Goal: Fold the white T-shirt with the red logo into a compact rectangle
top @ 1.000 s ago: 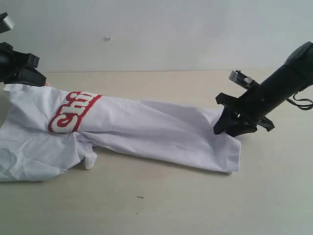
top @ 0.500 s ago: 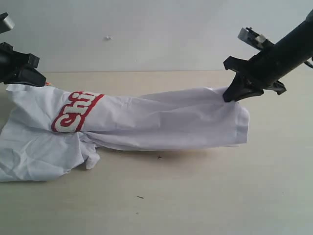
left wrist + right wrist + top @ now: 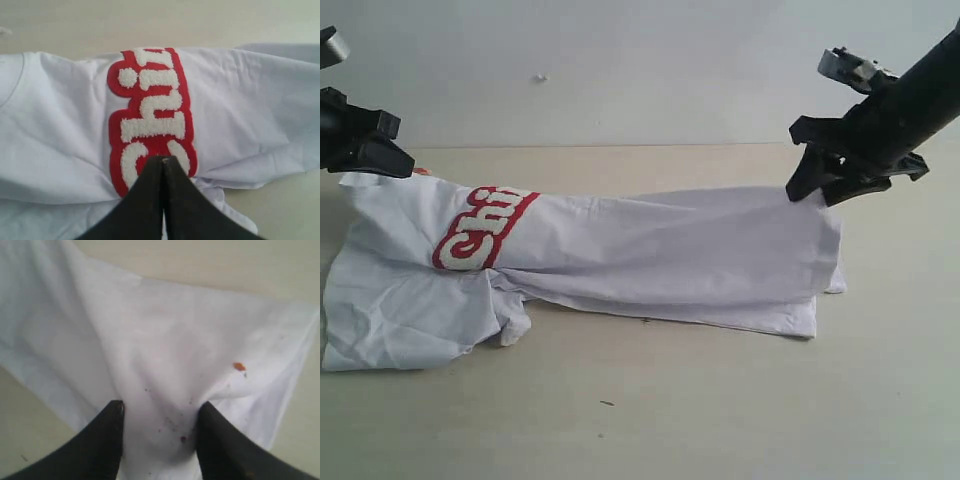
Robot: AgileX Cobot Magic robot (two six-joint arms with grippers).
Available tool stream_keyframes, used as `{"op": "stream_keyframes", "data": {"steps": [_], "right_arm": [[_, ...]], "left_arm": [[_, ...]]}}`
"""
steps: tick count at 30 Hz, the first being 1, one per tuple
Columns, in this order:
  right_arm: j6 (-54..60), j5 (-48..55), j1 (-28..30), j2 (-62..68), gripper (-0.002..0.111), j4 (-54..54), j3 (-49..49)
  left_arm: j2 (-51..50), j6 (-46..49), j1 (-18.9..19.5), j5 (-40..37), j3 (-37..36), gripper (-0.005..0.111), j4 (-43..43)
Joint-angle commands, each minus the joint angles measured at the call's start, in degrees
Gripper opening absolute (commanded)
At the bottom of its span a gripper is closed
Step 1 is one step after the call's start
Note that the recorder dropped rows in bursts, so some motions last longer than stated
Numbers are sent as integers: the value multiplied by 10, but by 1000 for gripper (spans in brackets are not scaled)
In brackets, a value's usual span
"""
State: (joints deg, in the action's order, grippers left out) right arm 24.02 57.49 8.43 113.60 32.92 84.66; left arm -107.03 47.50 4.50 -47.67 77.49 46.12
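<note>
The white T-shirt (image 3: 650, 250) stretches across the desk (image 3: 670, 420), with bare room along the near edge and the red logo (image 3: 480, 235) near its left end. The left gripper (image 3: 162, 162) pinches the cloth. The right gripper (image 3: 810, 198) stands parted around the raised hem, which is now farther right than before.

Pale beige table (image 3: 720, 410) meets plain white wall (image 3: 670, 70).

Beige tabletop (image 3: 720, 420) meets a pale wall (image 3: 670, 60).
</note>
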Motion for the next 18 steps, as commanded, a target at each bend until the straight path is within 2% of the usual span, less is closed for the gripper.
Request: {"op": "stream_keyframes", "data": {"steps": [1,6,9,12,15,16,18], "right_arm": [[-38,-24,2,-6,51,-107,4],[-92,-39,2,-6,53,-167,4],[-83,-81,2,-6,53,-129,4],[-10,-81,2,-4,55,-46,4],[0,-57,2,3,66,-25,4],[0,-49,2,4,69,-37,4],[-67,-20,2,3,69,-154,4]], "left_arm": [[5,2,2,-5,-4,0,4],[5,2,2,-5,-4,0,4],[5,2,2,-2,-4,0,4],[5,2,2,-2,-4,0,4],[5,2,2,-2,-4,0,4],[5,2,2,-2,-4,0,4],[5,2,2,-1,-4,0,4]]}}
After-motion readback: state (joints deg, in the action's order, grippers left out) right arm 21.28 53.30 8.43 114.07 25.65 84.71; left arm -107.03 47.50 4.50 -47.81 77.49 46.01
